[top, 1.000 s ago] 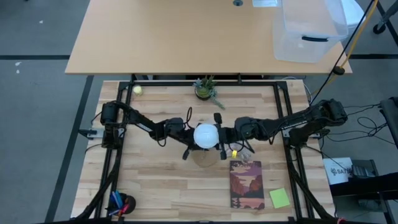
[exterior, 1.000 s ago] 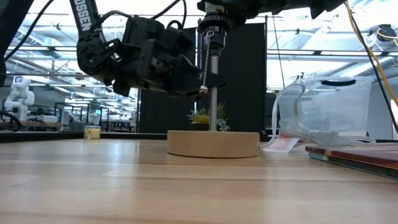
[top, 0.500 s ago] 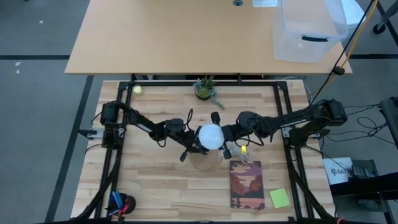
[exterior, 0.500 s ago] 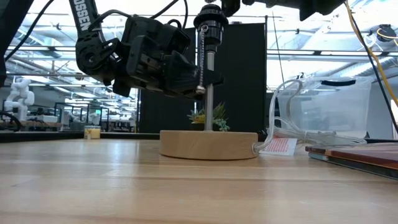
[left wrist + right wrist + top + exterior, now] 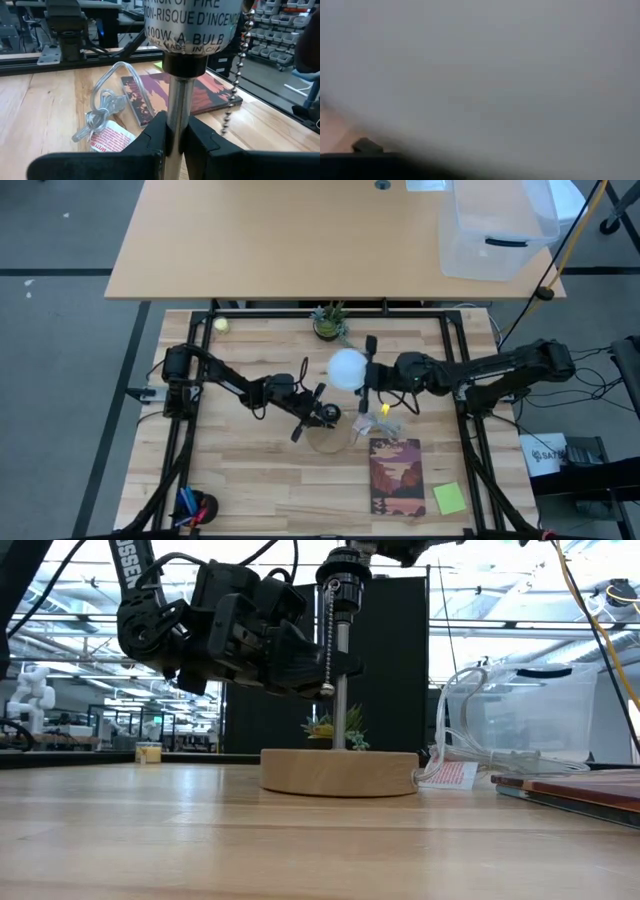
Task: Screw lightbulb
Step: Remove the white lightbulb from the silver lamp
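White lightbulb [image 5: 347, 368] in right gripper [image 5: 362, 376] — clear bin [image 5: 497, 230], contents unclear

Items counted on the wooden table: one round white frosted lightbulb [image 5: 347, 367], one round wooden lamp base [image 5: 339, 771] with metal stem, one small potted green plant [image 5: 329, 321], one small pale yellow jar [image 5: 221, 324], one illustrated book [image 5: 396, 476], one yellow-green notepad [image 5: 449, 498].

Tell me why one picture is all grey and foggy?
Right wrist view: the round white frosted lightbulb sits right against the lens, so it fills the picture as a blurry grey haze. High view: that lightbulb looks sharp, held by the right claw. Low view: bright windows behind leave the arms dark.
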Robot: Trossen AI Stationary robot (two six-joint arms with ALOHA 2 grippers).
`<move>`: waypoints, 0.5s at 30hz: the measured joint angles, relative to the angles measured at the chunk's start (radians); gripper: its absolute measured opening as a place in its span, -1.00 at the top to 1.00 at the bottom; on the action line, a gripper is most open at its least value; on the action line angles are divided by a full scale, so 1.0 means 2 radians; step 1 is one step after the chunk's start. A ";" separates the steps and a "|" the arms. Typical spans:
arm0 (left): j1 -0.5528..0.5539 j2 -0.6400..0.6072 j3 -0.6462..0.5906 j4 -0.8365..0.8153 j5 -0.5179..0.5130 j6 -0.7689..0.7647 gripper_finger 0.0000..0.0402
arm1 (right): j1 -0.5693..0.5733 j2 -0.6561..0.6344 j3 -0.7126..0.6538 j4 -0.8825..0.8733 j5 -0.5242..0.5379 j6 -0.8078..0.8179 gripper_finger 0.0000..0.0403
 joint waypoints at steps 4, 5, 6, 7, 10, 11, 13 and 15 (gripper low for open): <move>0.000 0.001 0.000 0.017 -0.009 -0.019 0.74 | 0.000 -0.030 0.000 -0.030 0.015 0.003 0.24; 0.000 0.001 0.000 0.020 -0.016 -0.028 0.69 | 0.000 -0.033 0.000 -0.035 0.015 0.003 0.24; 0.000 0.001 0.000 0.023 -0.024 -0.037 0.64 | 0.000 -0.034 0.000 -0.039 0.015 0.003 0.24; 0.000 0.001 -0.001 0.024 -0.029 -0.040 0.58 | 0.000 -0.036 0.000 -0.045 0.015 0.003 0.24; 0.000 0.002 -0.001 0.024 -0.038 -0.048 0.37 | 0.000 -0.044 0.000 -0.071 0.015 0.004 0.24; 0.001 0.002 -0.001 0.026 -0.039 -0.054 0.30 | 0.000 -0.047 0.000 -0.089 0.014 0.004 0.24; 0.001 0.000 -0.001 0.027 -0.039 -0.060 0.15 | -0.001 -0.054 0.000 -0.127 0.014 0.007 0.24; 0.001 -0.011 -0.001 0.022 -0.039 -0.062 0.02 | -0.004 -0.065 0.000 -0.161 0.013 0.020 0.24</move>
